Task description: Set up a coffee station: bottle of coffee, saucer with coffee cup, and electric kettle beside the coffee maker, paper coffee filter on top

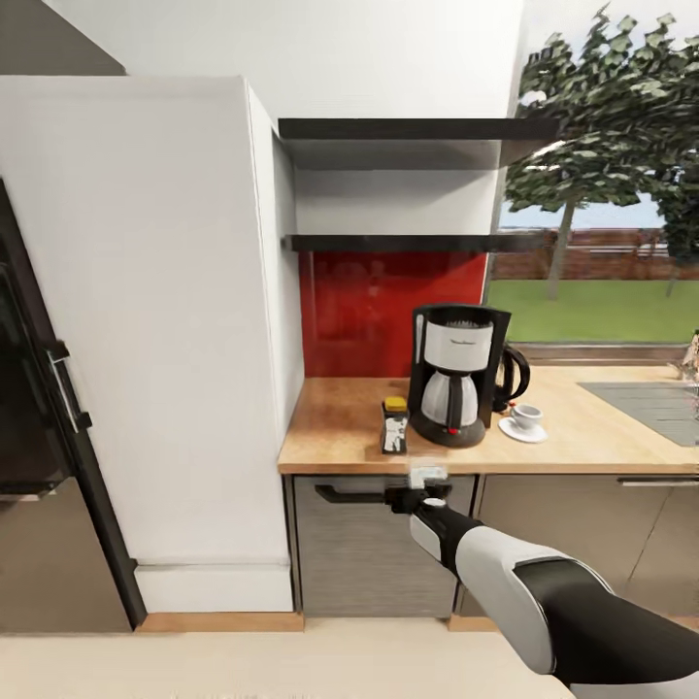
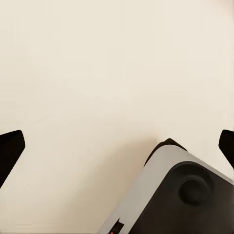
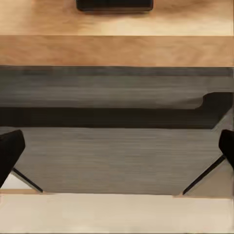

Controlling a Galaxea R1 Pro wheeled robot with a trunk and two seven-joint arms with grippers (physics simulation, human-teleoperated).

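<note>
We are holding right gripper [image 1: 427, 478] spread wide, empty, below kitchen countertop [image 1: 335, 427] edge. Bottle of coffee [image 1: 394, 426] beside coffee maker [image 1: 456, 374]: probably light, rigid, slippery; we are favouring flat sides. Left gripper [image 2: 117, 146] also splayed, empty.

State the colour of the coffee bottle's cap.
Yellow-gold; the bottle of coffee shows best in the head view.

the electric kettle [image 1: 512, 377] is mostly hidden behind the coffee maker [image 1: 456, 374]; the desk [image 1: 602, 427] is cut off at the picture's right edge.
</note>
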